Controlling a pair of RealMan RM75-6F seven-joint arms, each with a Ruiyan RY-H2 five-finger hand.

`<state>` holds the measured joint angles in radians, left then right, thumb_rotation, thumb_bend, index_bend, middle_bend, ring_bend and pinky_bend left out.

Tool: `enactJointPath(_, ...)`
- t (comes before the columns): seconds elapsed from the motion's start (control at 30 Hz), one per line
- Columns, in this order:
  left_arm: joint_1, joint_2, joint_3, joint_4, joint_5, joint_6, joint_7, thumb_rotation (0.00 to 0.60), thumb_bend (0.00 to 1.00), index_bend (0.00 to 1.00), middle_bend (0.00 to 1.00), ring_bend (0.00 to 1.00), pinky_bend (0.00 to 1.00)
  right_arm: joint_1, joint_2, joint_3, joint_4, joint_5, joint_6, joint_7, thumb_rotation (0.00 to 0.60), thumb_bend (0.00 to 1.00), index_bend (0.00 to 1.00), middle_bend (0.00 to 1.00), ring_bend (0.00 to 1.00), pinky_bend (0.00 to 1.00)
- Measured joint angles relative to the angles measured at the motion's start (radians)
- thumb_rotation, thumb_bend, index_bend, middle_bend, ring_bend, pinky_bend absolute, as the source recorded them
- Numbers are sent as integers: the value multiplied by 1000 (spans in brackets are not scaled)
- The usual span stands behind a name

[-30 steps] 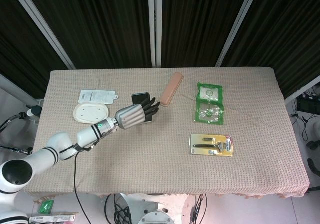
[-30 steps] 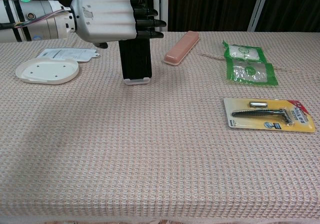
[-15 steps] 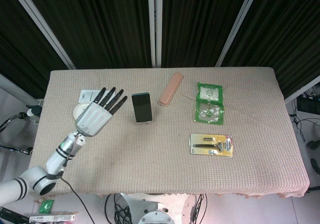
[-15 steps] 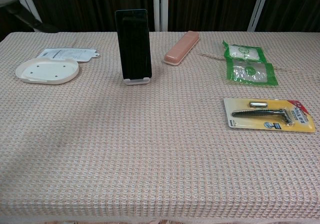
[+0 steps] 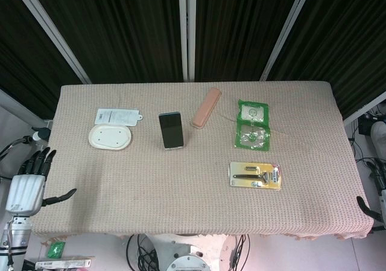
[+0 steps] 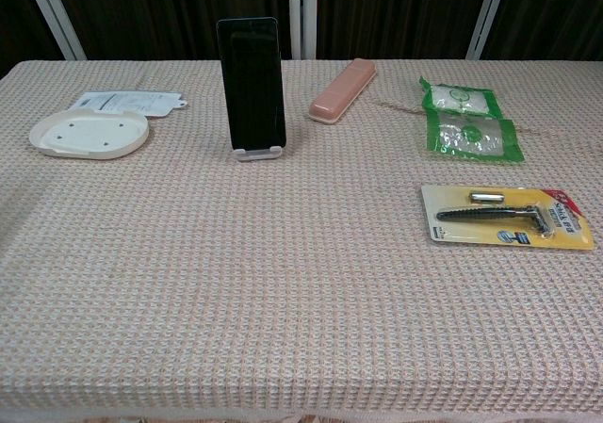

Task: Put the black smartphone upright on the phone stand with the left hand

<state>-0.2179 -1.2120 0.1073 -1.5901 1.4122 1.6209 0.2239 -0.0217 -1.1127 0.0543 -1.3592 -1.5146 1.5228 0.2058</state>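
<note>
Chest view: we see the black smartphone propped upright on the phone stand. Head view: left hand empty, fingers spread, lower left.

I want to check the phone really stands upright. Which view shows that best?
The chest view: the black smartphone faces it, standing upright in the white phone stand. The head view looks down on the smartphone, foreshortening it, with the stand barely visible.

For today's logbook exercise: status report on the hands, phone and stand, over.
Left hand open, off the table's left edge; right hand unclear. Black smartphone upright on small white phone stand. Nothing in the way.
</note>
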Motion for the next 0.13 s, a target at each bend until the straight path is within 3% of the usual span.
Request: enactJointPath(0.13, 21, -15, 7, 34, 36, -5, -12, 177, 33, 36, 42, 65, 205, 7, -5, 0, -13, -2, -4, -20, 600, 230, 0, 0, 0, 0)
